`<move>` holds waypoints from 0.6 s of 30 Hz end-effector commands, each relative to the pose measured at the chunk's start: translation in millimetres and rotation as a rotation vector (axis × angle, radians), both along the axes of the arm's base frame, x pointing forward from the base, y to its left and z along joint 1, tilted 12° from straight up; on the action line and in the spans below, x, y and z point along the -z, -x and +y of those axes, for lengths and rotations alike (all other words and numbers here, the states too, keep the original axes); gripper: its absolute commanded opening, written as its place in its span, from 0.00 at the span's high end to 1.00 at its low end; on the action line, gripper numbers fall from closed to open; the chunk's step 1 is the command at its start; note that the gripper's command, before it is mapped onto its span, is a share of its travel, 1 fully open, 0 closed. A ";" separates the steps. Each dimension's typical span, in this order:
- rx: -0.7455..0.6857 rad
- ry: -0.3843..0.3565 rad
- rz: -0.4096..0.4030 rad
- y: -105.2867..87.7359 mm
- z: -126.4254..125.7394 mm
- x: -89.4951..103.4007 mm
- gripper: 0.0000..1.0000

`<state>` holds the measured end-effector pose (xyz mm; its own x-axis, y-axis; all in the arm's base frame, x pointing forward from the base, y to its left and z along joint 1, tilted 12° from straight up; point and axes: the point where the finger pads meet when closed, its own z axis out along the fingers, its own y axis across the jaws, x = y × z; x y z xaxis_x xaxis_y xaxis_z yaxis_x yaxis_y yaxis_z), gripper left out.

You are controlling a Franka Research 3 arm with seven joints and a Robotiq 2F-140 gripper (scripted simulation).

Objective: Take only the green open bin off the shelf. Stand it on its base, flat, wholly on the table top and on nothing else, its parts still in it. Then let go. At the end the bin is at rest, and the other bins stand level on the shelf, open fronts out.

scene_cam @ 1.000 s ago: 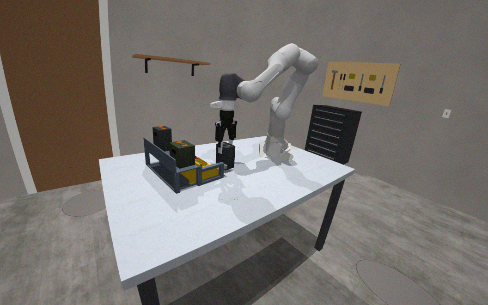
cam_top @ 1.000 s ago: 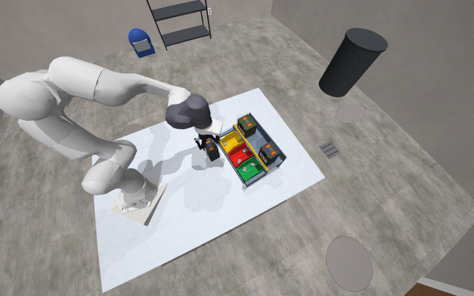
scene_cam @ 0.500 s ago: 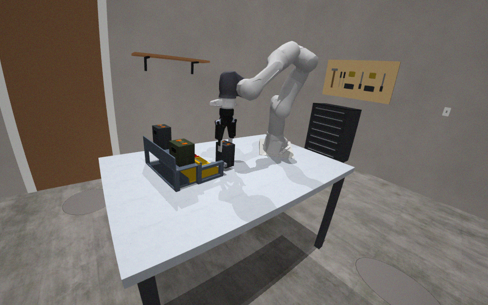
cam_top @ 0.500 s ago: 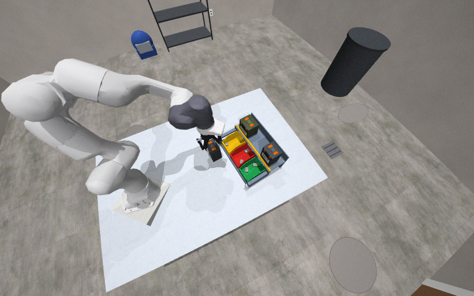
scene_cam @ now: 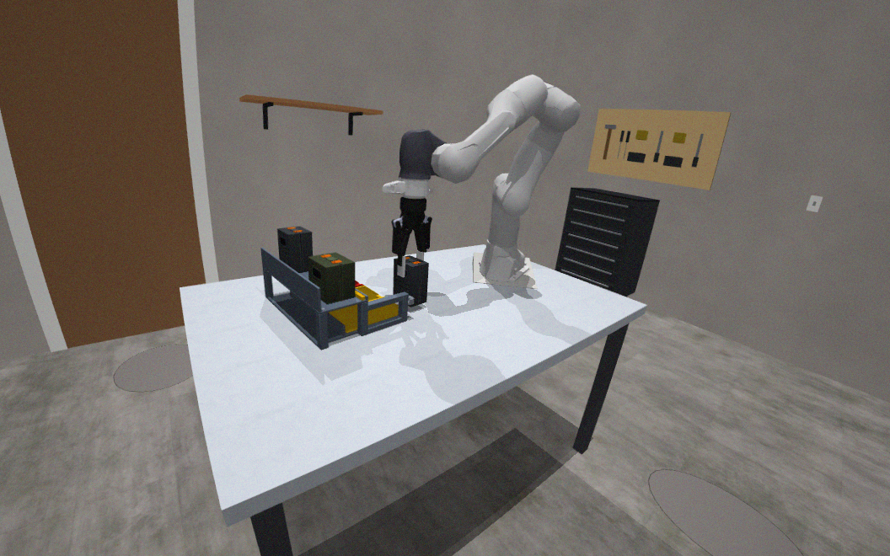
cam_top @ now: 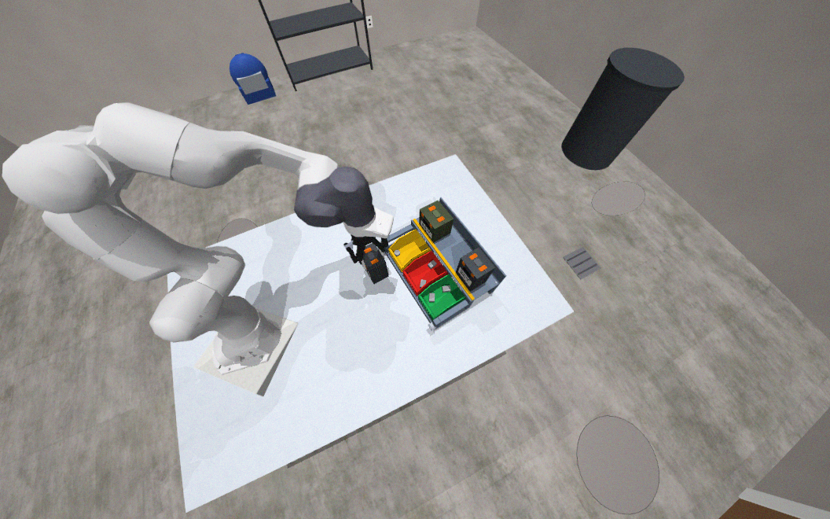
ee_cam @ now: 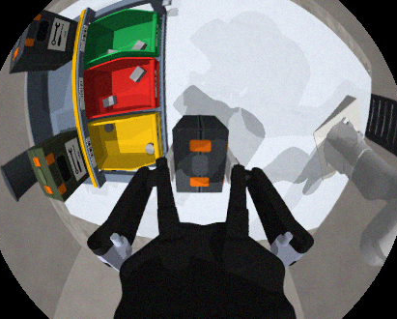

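The green open bin (cam_top: 442, 300) (ee_cam: 121, 36) sits at one end of the shelf (cam_top: 455, 248) (scene_cam: 289, 279) (ee_cam: 60, 97), grey parts in it, open front out. The red bin (cam_top: 420, 277) (ee_cam: 147, 94) is beside it, then the yellow bin (cam_top: 410, 244) (ee_cam: 126, 145); both hold parts and look level. My gripper (cam_top: 372, 252) (scene_cam: 411, 262) (ee_cam: 199, 151) is shut on a black case (cam_top: 376, 269) (scene_cam: 419, 283) (ee_cam: 200, 130) with orange latches, just in front of the shelf near the yellow bin. The case is upright; whether its base touches the table top is unclear.
A second dark case (cam_top: 474, 270) (scene_cam: 294, 249) (ee_cam: 45, 39) and an olive case (cam_top: 435, 222) (scene_cam: 331, 277) (ee_cam: 58, 166) stand on the shelf behind the yellow bar (cam_top: 442, 259) (ee_cam: 74, 77). The shelf stands on the white table top (cam_top: 354, 399) (scene_cam: 379, 400).
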<state>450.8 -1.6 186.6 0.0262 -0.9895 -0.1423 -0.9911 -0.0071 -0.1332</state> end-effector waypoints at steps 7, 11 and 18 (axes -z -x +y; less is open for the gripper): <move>-0.001 0.010 -0.018 -5.6 -4.3 -6.7 1.00; -0.001 0.008 -0.015 -4.5 -3.4 -5.4 1.00; -0.001 0.010 -0.018 -5.6 -4.2 -6.7 1.00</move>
